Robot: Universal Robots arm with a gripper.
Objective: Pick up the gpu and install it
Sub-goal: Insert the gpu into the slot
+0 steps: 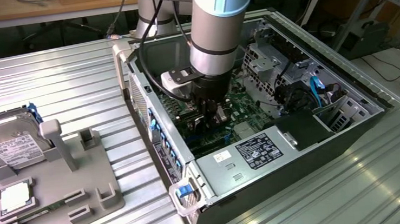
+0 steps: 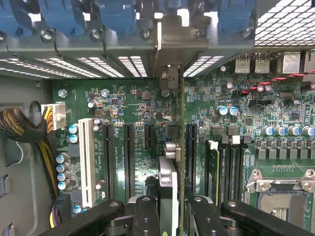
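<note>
Slatted metal table (image 1: 60, 86), one open case (image 1: 301, 190), one end effector (image 2: 174, 219) gripping one gpu (image 2: 170, 182).

Open computer case (image 1: 300, 179) on slatted metal table (image 1: 52, 76), green motherboard (image 2: 123, 105) inside, hard drive (image 1: 5, 144) and CPU chip (image 1: 16, 197) on grey holder (image 1: 90, 176) alongside.

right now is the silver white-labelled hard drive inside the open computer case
No, the hard drive rests on the grey tray outside the case.

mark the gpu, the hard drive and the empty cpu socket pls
gpu (image 2: 170, 179), wrist view, edge-on card body.
hard drive (image 1: 7, 146), exterior view, white label.
CPU socket (image 2: 279, 204), wrist view, middle of the empty socket.
</note>
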